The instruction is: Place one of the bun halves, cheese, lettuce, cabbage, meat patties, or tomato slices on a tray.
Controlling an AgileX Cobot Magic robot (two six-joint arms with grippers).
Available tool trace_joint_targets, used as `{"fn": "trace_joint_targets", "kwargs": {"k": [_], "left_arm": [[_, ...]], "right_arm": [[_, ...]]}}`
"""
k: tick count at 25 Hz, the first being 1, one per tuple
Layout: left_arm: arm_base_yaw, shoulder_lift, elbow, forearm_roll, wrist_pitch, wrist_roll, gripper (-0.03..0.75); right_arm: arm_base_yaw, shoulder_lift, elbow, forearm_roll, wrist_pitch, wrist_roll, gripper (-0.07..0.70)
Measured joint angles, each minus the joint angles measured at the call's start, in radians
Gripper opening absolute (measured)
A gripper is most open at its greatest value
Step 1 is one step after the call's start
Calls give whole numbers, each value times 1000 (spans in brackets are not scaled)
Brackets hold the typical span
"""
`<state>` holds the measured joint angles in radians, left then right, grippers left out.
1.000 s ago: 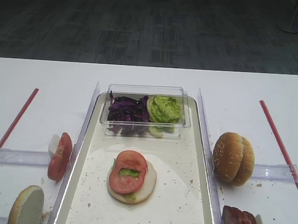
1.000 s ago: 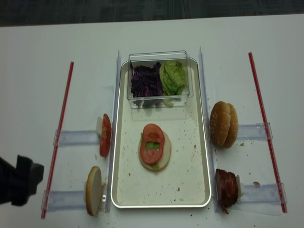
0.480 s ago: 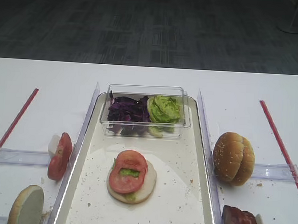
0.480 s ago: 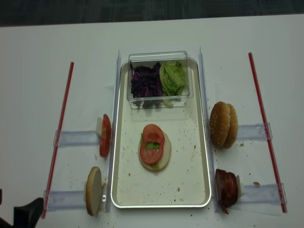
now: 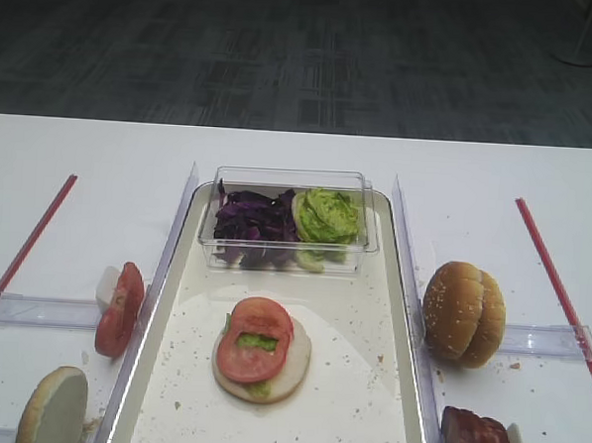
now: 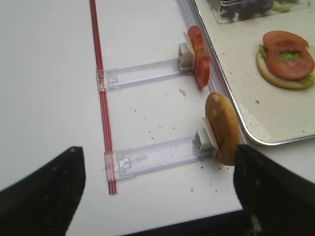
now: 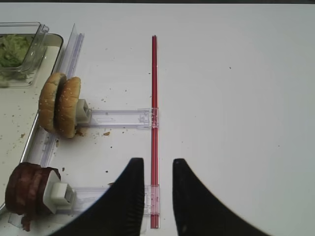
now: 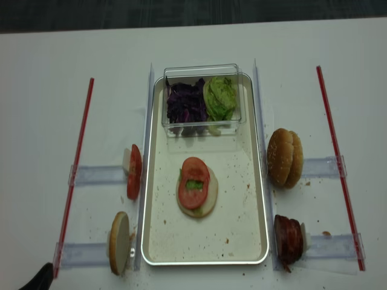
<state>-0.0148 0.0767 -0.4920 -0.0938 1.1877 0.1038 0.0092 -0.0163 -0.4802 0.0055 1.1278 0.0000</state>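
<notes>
Exterior high: long cream-white rimmed tray (image 5: 392, 385) is set on white tabletop (image 5: 91, 151); at tray centre, red tomato slice (image 5: 255, 338) lies over green lettuce on pale bun half (image 5: 286, 372).

Right wrist: right tool (image 7: 156, 196), fingers nearly pressed together, holds nothing, right of tray.

Left wrist: left tool (image 6: 157, 189), spread wide, is seen left of tray.

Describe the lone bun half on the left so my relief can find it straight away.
Start at the tray in the middle and go to its near-left corner. Just outside the rim, a bun half stands on edge against a clear holder. Unlike the red tomato slices on the holder behind it, it is pale, with a golden-brown crust.
</notes>
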Motion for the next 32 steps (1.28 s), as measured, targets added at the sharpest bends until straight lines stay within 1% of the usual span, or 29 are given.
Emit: {"fn": "trace_joint_targets", "kwargs": {"k": [5, 21, 26, 32], "left_arm": [[0, -42, 0, 3, 0, -4, 565], [0, -47, 0, 10, 0, -23, 565], [0, -91, 0, 12, 0, -25, 565], [0, -93, 1, 12, -2, -29, 565]], "right_arm": [[0, 0, 0, 0, 0, 0, 193], [0, 0, 0, 0, 0, 0, 193], [0, 0, 0, 0, 0, 0, 193], [0, 0, 0, -5, 2, 0, 193]]}}
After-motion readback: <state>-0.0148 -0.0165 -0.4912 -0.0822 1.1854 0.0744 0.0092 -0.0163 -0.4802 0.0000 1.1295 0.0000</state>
